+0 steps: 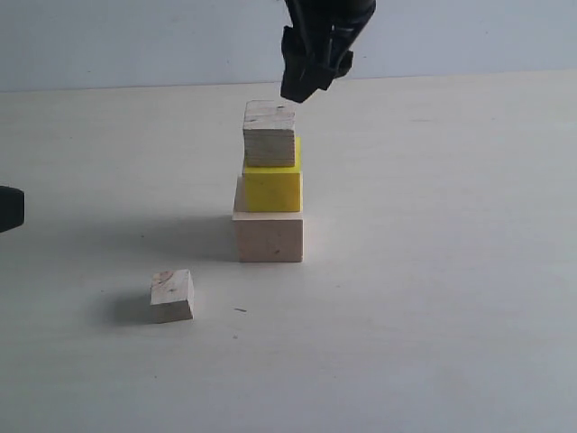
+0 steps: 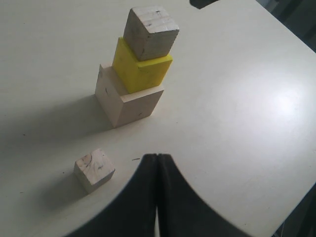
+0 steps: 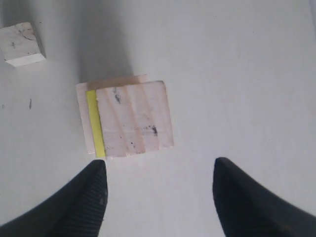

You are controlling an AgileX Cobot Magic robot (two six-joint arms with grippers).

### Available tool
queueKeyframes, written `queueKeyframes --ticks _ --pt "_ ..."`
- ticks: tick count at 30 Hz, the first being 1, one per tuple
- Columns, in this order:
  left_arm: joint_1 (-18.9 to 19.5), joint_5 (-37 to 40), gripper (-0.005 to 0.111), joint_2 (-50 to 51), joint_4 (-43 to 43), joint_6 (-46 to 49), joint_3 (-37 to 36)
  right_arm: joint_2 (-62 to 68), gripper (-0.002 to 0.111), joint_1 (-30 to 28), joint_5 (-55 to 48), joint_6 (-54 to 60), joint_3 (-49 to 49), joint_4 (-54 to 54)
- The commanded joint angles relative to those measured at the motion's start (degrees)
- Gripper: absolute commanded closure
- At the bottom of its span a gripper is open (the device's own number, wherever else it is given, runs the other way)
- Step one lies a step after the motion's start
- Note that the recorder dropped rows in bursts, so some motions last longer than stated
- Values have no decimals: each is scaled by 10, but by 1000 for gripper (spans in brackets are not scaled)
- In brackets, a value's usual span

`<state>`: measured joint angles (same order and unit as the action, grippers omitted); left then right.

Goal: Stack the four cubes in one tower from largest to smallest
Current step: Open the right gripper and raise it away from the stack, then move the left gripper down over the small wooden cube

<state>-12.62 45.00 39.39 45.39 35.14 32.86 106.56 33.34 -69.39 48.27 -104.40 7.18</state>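
Three cubes stand stacked mid-table: a large pale wood cube [image 1: 269, 234] as base, a bright yellow cube [image 1: 272, 185] on it, a greyish grainy wood cube [image 1: 270, 133] on top. The same stack shows in the left wrist view: pale base [image 2: 126, 98], yellow cube [image 2: 140, 66], greyish cube [image 2: 149, 32]. The smallest bare wood cube [image 1: 171, 296] [image 2: 94, 170] [image 3: 20, 43] lies alone on the table, front left of the stack. My right gripper [image 1: 302, 90] [image 3: 159, 185] hangs open and empty just above and behind the greyish cube [image 3: 134, 118]. My left gripper [image 2: 157, 158] is shut and empty, held well above the table.
The white table [image 1: 433, 271] carries only the cubes. A dark part of the left arm [image 1: 9, 207] shows at the exterior view's left edge. The table's edge [image 2: 291, 39] runs past the stack in the left wrist view.
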Motion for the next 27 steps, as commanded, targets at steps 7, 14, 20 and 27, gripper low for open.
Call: queueKeyframes --ticks 7,14,20,27 --pt "0 -2 107 0 2 -1 -2 -65 108 0 -6 -155 1 -32" --pt "0 -14 107 0 2 -8 -2 -104 108 0 -6 -291 1 -20" --pt "0 -13 107 18 2 -15 -2 -162 108 0 40 -334 47 -3" --pt "0 -14 107 57 10 -15 -2 -269 108 0 213 -395 234 -43"
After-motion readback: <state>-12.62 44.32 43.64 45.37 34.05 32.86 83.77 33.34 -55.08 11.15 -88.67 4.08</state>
